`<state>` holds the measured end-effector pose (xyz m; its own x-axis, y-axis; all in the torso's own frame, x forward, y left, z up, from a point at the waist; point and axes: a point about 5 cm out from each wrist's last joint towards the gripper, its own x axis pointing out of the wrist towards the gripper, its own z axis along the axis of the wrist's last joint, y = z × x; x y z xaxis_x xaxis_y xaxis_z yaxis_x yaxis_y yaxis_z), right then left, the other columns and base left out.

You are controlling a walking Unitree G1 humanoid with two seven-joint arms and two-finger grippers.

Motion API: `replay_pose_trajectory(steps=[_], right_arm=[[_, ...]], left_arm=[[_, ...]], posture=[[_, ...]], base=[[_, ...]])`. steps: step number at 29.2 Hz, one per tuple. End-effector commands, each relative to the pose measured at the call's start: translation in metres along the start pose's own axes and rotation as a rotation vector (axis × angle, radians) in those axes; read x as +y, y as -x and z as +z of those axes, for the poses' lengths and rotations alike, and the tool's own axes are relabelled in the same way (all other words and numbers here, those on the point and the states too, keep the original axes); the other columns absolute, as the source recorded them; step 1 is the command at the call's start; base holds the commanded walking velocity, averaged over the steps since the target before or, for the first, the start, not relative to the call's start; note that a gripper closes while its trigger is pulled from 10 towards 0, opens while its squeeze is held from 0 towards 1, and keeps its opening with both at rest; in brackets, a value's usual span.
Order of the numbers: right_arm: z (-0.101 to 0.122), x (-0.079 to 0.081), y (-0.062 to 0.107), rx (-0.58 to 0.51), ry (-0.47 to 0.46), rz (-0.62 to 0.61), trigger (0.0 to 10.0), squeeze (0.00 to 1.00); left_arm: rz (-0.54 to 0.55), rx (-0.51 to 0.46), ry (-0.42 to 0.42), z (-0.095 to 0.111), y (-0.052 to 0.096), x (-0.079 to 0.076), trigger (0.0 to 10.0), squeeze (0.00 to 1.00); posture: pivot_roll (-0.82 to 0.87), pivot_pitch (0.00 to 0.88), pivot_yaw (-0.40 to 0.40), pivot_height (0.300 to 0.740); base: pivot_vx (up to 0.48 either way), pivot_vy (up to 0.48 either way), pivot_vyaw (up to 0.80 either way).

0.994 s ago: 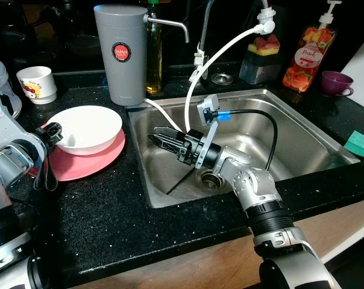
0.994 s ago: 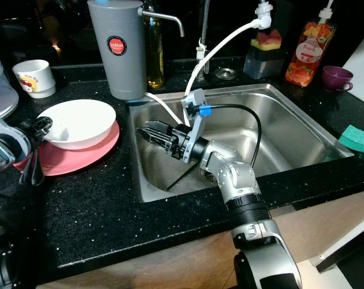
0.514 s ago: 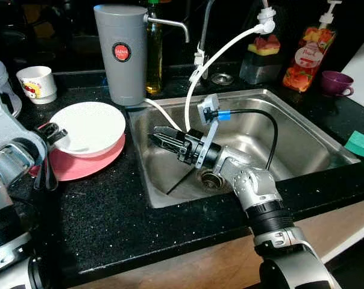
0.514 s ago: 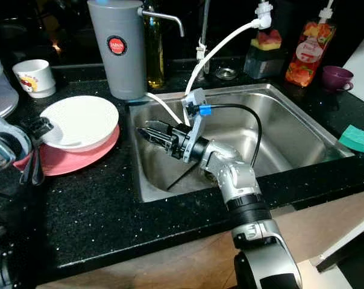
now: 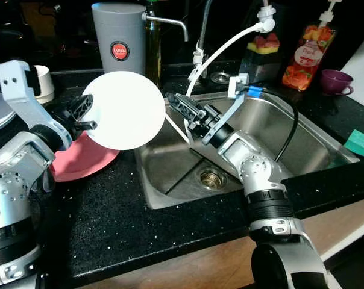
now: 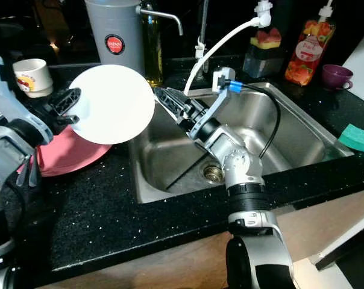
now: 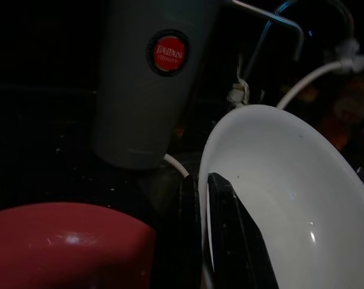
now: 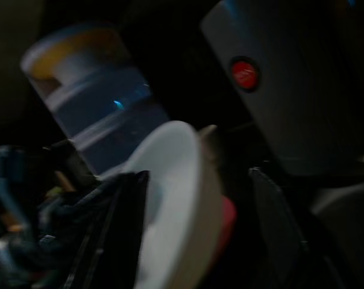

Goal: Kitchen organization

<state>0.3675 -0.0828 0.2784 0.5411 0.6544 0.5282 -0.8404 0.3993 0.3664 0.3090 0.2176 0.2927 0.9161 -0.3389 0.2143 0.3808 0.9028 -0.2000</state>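
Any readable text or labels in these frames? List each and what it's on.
"JAPAN": red round label on the grey canister; the smaller line under it is too small to read.
"Peach": label of the pump bottle with fruit print, only just legible.
Red print on the white cup: too small to read.
No other text is legible.

Both arms silver w/ black ribbed wrist bands. Right arm (image 5: 257, 174): black cable, blue connector, grey camera bracket. Gripper fingers black.
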Motion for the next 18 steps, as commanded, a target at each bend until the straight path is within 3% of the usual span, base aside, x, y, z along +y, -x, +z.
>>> replay_pose_trajectory(steps=[1, 5, 6, 10, 18], right_arm=[[-0.002, 0.005, 0.000, 0.004, -0.038, 0.036, 10.0, 1.00], [-0.007, 0.012, -0.001, 0.043, -0.023, 0.079, 10.0, 1.00], [-0.015, 0.016, -0.001, 0.102, 0.029, 0.111, 10.0, 0.00], [-0.026, 0.017, -0.002, 0.178, 0.106, 0.099, 10.0, 0.00], [-0.023, 0.013, -0.002, 0.172, 0.130, 0.041, 10.0, 0.00]], left_arm=[[-0.014, 0.003, -0.051, 0.000, 0.002, -0.002, 0.0, 0.00], [-0.045, -0.001, -0.061, -0.002, 0.002, -0.007, 0.0, 0.00], [-0.067, -0.007, -0.058, -0.001, 0.001, -0.011, 0.0, 0.00], [-0.099, -0.017, -0.062, -0.001, -0.001, -0.016, 0.0, 0.00], [-0.110, -0.024, -0.077, -0.001, 0.001, -0.017, 0.0, 0.00]], posture=[[0.03, 0.058, -0.016, 0.740], [0.03, 0.052, -0.014, 0.740], [0.03, 0.048, -0.014, 0.740], [0.03, 0.042, -0.014, 0.740], [0.03, 0.041, -0.015, 0.740]], base=[[0.000, 0.000, 0.00], [0.000, 0.000, 0.00], [0.000, 0.000, 0.00], [0.000, 0.000, 0.00], [0.000, 0.000, 0.00]])
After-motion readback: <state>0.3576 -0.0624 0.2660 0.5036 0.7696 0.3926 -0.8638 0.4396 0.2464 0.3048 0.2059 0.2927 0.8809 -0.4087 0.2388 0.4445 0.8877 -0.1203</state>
